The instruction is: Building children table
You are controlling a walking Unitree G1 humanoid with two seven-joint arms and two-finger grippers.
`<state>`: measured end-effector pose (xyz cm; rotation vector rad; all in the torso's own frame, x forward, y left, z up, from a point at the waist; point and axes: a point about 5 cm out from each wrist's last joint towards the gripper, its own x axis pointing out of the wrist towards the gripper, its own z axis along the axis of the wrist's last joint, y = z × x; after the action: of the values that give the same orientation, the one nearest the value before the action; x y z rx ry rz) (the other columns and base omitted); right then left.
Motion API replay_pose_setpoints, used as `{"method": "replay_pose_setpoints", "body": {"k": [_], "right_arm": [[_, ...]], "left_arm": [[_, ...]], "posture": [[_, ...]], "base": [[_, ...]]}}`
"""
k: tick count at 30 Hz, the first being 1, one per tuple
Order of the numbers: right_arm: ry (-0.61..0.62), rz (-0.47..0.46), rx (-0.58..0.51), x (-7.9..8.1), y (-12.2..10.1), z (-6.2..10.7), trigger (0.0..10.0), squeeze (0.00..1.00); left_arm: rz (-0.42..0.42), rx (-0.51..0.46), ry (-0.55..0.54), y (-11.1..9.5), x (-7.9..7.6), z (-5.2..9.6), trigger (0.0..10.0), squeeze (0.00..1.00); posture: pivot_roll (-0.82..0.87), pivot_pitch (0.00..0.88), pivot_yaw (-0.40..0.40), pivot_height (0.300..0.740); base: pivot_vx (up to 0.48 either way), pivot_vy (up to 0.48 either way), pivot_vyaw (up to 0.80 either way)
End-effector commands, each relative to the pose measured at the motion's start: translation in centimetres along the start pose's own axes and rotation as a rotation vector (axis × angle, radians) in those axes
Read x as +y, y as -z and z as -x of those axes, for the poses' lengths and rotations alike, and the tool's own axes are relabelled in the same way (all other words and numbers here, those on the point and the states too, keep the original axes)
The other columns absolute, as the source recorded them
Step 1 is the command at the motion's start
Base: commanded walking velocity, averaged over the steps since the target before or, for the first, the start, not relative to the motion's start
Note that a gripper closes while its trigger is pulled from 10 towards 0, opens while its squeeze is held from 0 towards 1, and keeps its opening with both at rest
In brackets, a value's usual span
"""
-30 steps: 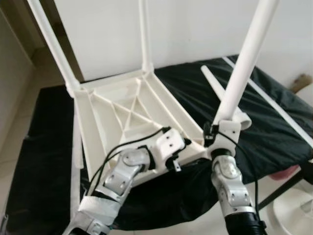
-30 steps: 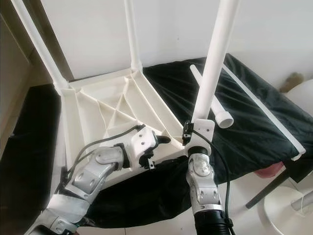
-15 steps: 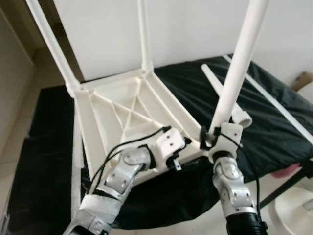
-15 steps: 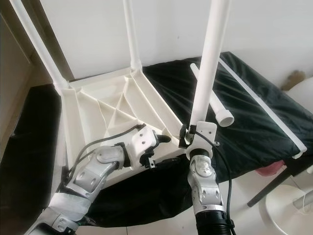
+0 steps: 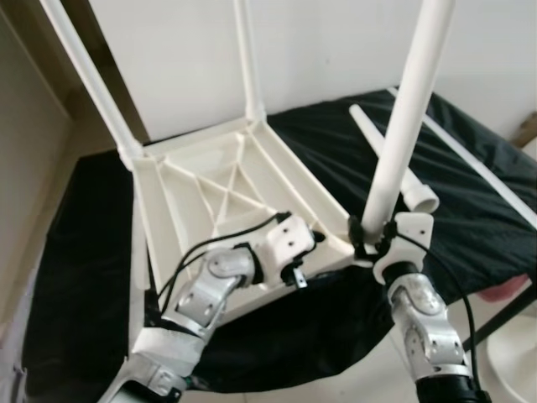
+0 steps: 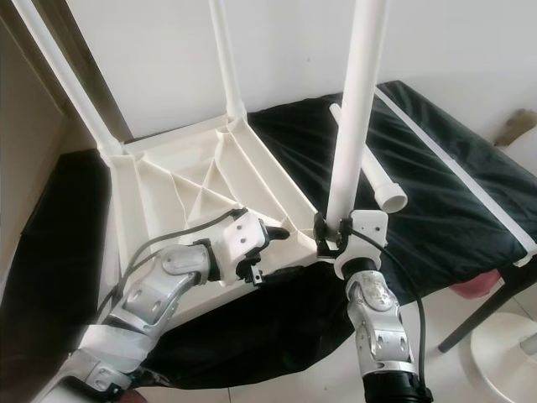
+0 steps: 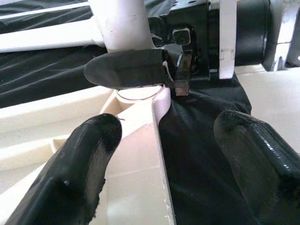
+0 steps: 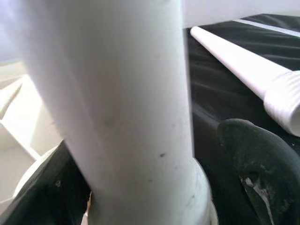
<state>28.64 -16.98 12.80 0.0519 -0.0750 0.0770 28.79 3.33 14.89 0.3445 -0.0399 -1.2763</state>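
- Two legs already stand on our upturned table top (image 5: 210,180).
- Our right gripper (image 6: 329,228) is open around a third leg (image 6: 357,109) at the corner.
- Our left gripper (image 7: 164,154) straddles the rim, spread.

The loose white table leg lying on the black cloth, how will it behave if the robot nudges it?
The loose leg is a round, smooth tube, so it would probably roll across the black cloth. It looks like hollow plastic, likely light and stiff. Its wider threaded end might make it curve.
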Motion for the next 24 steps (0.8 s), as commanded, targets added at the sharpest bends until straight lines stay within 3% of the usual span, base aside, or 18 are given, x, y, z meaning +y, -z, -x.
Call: {"method": "replay_pose_setpoints", "body": {"k": [1,6,7,11,12,24], "right_arm": [[-0.065,-0.002,-0.022,0.3,-0.3,0.1,10.0,0.0],[-0.139,0.029,-0.032,0.5,-0.5,0.0,10.0,0.0],[-0.24,0.066,-0.038,0.5,-0.9,-0.1,10.0,0.0],[-0.276,0.08,-0.036,0.1,-1.2,-0.2,10.0,0.0],[-0.348,0.116,-0.027,-0.3,-1.5,-0.4,10.0,0.0],[-0.451,0.148,-0.008,-1.4,-2.4,-1.3,10.0,0.0]], "left_arm": [[0.001,0.029,0.05,0.7,-0.3,0.5,10.0,0.0],[0.005,0.036,0.063,0.9,-0.6,0.8,10.0,0.0],[0.008,0.047,0.066,1.2,-0.7,1.0,10.0,0.0],[0.011,0.051,0.066,1.3,-0.8,1.1,10.0,0.0],[0.015,0.055,0.064,1.4,-0.7,1.2,10.0,0.0],[0.011,0.06,0.066,1.4,-0.7,1.3,10.0,0.0]], "posture": [[-0.13,0.0,0.139,0.74],[-0.13,0.0,0.145,0.74],[-0.13,0.0,0.148,0.74],[-0.13,0.0,0.149,0.74],[-0.13,0.0,0.149,0.74],[-0.13,0.0,0.129,0.74]], "base": [[0.0,0.0,0.0],[0.0,0.0,0.0],[0.0,0.0,0.0],[0.0,0.0,0.0],[0.0,0.0,0.0],[0.0,0.0,0.0]]}}
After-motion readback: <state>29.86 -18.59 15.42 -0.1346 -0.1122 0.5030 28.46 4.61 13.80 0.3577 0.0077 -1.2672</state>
